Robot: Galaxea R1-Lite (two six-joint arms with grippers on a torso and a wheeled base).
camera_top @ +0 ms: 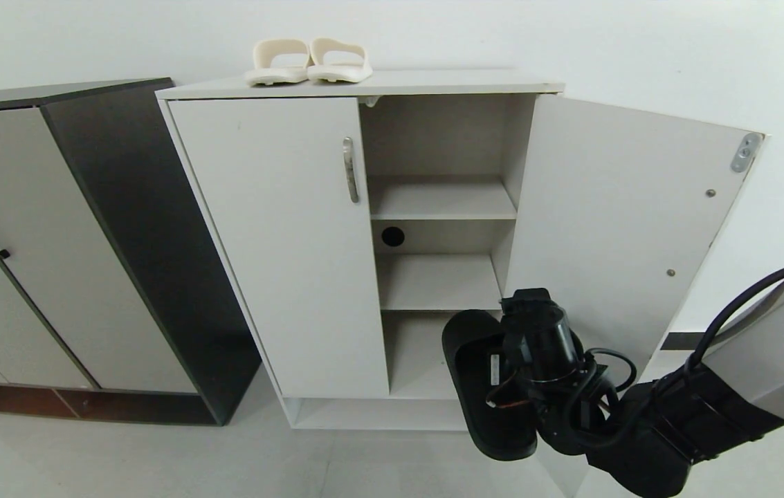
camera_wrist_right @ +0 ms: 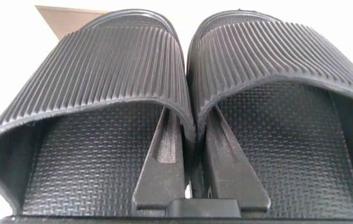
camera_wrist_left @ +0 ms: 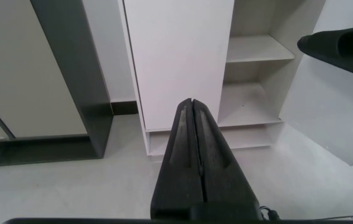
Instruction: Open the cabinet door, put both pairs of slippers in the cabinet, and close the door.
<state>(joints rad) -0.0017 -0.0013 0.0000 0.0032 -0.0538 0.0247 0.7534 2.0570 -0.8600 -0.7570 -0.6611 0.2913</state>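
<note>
**Clearances.** The white laminate two-door cabinet (camera_top: 433,86) stands at frame centre in the head view. Its flat right door (camera_top: 613,228) is swung wide toward the right of the frame, exposing the right bay. Its left door (camera_top: 274,242) is closed and carries a slim vertical metal handle (camera_top: 349,169) at its inner edge. The bay has an upper shelf (camera_top: 441,200), a middle shelf (camera_top: 436,280) and a tall bottom compartment (camera_top: 419,353). A round hole (camera_top: 392,236) is cut in the back panel between the two shelves. A dark grey cabinet (camera_top: 142,242) stands just beside the white one, at frame left. Pale grey floor (camera_top: 156,456) lies in front of both.

**Items.** The pair of cream smooth-moulded slippers (camera_top: 308,62) lies side by side on the cabinet top, at upper centre. The pair of black rubber slippers (camera_top: 485,387), with ribbed straps and cross-hatched footbeds, hangs at lower centre-right, before the bottom compartment and off the floor.

**Arms.** The right arm (camera_top: 648,429) enters from the lower right. The right claw (camera_wrist_right: 190,124) has one finger inside each black slipper and pinches the two adjoining strap walls together. The left claw (camera_wrist_left: 192,109) is pressed together, holds nothing, and points at the base of the closed left door.
</note>
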